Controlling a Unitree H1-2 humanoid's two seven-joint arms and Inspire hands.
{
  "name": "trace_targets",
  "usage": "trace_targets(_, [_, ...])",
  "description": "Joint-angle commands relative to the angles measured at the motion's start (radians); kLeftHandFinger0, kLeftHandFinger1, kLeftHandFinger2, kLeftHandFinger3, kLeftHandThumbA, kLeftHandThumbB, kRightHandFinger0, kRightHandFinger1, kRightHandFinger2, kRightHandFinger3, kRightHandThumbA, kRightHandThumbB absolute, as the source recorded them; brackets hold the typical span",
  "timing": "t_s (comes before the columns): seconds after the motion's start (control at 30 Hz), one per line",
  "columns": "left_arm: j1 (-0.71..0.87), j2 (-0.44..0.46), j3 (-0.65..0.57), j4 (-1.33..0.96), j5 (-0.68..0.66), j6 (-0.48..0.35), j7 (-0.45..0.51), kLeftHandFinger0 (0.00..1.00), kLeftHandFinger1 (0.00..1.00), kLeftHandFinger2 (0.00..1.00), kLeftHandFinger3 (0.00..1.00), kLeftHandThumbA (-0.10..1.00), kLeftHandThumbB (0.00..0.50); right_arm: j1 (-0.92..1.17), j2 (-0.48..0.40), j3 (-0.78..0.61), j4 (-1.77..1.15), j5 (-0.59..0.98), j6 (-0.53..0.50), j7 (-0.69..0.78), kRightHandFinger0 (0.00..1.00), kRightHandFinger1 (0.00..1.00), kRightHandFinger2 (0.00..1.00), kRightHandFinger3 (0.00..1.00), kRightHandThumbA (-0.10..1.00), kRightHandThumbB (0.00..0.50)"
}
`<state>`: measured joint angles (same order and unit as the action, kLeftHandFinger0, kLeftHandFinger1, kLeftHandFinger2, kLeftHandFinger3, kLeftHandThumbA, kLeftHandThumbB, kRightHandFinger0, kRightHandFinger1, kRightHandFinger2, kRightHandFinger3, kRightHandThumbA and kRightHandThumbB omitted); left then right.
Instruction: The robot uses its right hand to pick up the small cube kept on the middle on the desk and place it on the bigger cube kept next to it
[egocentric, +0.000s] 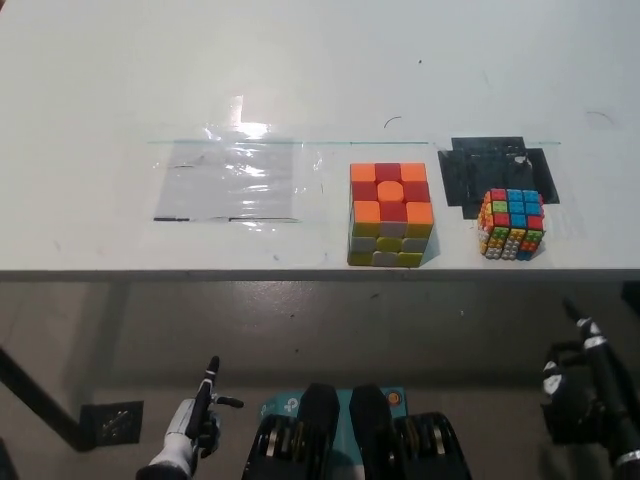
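Note:
On the white desk near its front edge stands the bigger cube, orange and red on top with yellow and white sides. The small multicoloured cube sits to its right, partly on a black patch. The two cubes are apart. My black right hand hangs low at the bottom right, below the desk edge and well short of the small cube; its grip is unclear. My white left hand rests at the lower left below the desk, fingers closed with one pointing up.
A clear plastic sheet is taped to the desk left of the bigger cube. The desk's front edge runs across the middle of the view, with floor below it. A small dark plate lies on the floor at the lower left.

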<state>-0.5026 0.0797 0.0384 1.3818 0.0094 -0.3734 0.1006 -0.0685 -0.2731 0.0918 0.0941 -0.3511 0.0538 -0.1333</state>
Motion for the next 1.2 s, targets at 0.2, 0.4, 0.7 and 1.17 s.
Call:
trace_targets(0.2, [-0.026,0.017,0.016,0.014,-0.018,-0.096,0.021,0.00,0.00,0.00,0.00,1.00,0.500,0.045,-0.093,-0.045,-0.359,0.036,0.155,0.156,0.59,0.65,0.92,1.00,0.30,0.181])
trace_targets(0.4, [-0.021,0.017,0.017,0.015,-0.009,-0.096,0.035,0.00,0.00,0.00,0.00,1.00,0.500,0.022,-0.124,-0.012,-0.520,0.044,0.236,0.253,0.51,0.55,0.76,1.00,0.30,0.162])
trace_targets(0.7, [-0.019,0.021,0.019,0.012,-0.008,-0.097,0.034,0.00,0.00,0.00,0.00,1.00,0.500,-0.115,-0.144,-0.015,-0.589,-0.020,0.249,0.284,0.48,0.50,0.71,1.00,0.32,0.205])
trace_targets(1.17, [-0.023,0.019,0.021,0.016,-0.010,-0.096,0.025,0.00,0.00,0.00,0.00,1.00,0.500,-0.336,-0.264,0.072,-0.346,-0.165,0.224,0.344,1.00,1.00,1.00,1.00,0.71,0.499])
